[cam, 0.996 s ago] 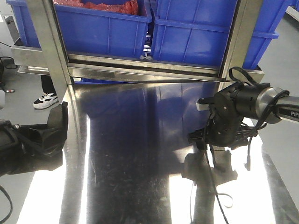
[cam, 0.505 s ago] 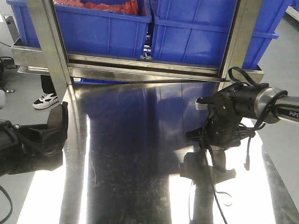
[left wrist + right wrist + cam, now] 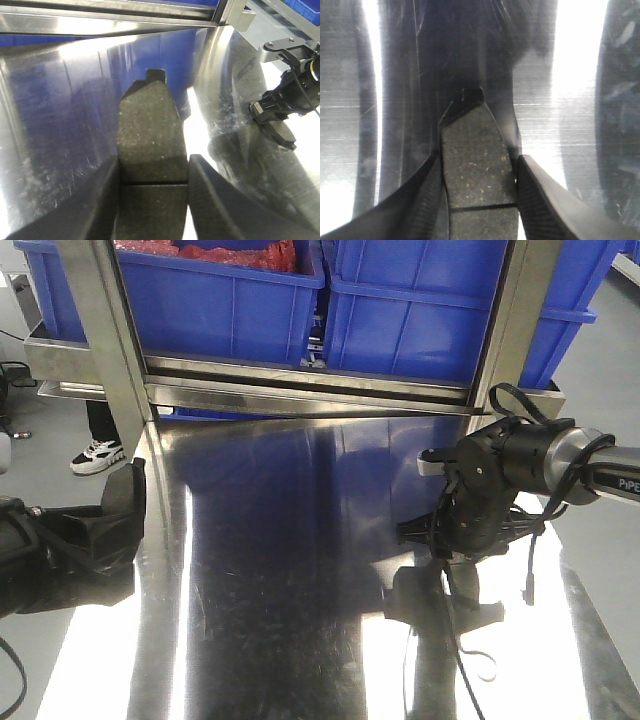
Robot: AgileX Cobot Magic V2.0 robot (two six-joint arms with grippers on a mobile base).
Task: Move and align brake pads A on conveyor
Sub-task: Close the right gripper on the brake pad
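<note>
Polished steel covers the desk (image 3: 270,580), which throws back blue and white glare across the front view. Nearest, at the lower left edge of that view, the left hand (image 3: 152,162) pinches a brake pad (image 3: 150,125) between two ribbed black fingers (image 3: 102,200). In its wrist view the pad runs up the middle of the frame, with the cross groove lying between the fingers and the notched end pointing away over the desk. Farther in, at the right middle of the front view, the right hand (image 3: 479,162) is clamped on a second brake pad (image 3: 475,150), gripped the same way with its groove low in the frame. Whether that pad touches the desk cannot be told. Beyond the desk's far edge stand a steel rail (image 3: 300,390) and two uprights. Behind them, across the top of the frame, sit two blue bins (image 3: 230,305). At the far left a white sneaker (image 3: 97,455) rests on the grey floor (image 3: 50,440).
</note>
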